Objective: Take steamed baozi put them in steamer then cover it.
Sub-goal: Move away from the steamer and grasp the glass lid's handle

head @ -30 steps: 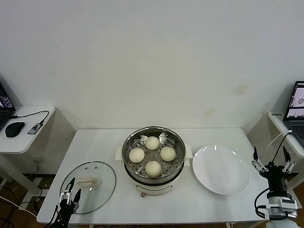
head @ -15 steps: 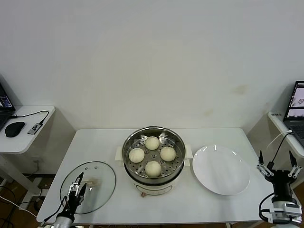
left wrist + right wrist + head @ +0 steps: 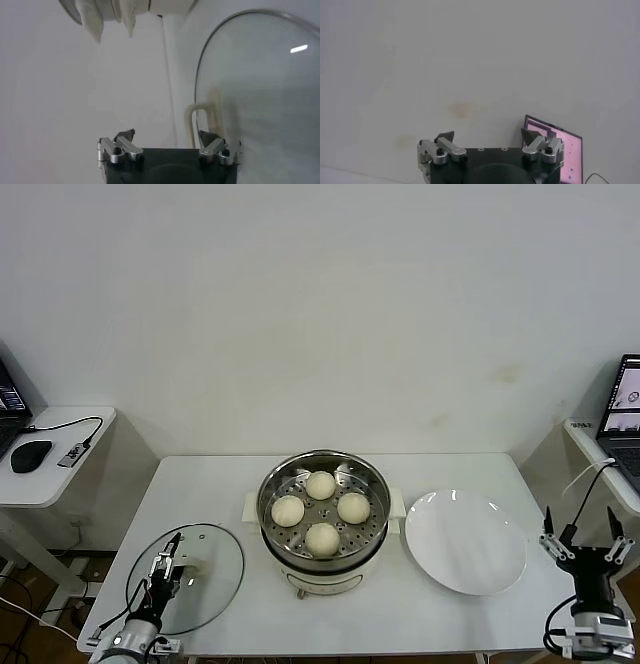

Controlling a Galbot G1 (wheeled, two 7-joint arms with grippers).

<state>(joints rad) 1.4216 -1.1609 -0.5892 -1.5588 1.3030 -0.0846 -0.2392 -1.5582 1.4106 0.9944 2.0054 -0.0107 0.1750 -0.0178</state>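
Head view first: you can see all four small round cream-white steamed baozi [image 3: 320, 511] already sitting on the perforated tray inside the round shiny stainless-steel steamer [image 3: 375, 484] on its cream-white base, at the middle of the white table [image 3: 420, 614]. So the loading half looks done to you. What remains is the covering: the round clear glass cover [image 3: 215, 579] with its metal rim and cream-white oblong handle lies flat on the table to the left of the steamer, well apart from it. Your left pincer [image 3: 167, 567] hovers over the cover, just beside its handle, fingers spread and pinching nothing. The flat round white plate [image 3: 465, 541] right of the steamer holds nothing. Your right pincer [image 3: 583, 541] stands off the table's edge, beyond the plate from the steamer, fingers spread, idle.

Left wrist view: the cover's glass [image 3: 260, 95] and rim curve fill one side, with the cream handle [image 3: 202, 122] close ahead of one fingertip; the steamer's base [image 3: 125, 7] shows farther off. The jaws stand wide and nothing lies between them.

Right wrist view: you see only the bare wall and a laptop screen [image 3: 552, 150]; the jaws stand apart and hold nothing.

Your judgement should be: grasp the handle, lift, and set the cover on the steamer.
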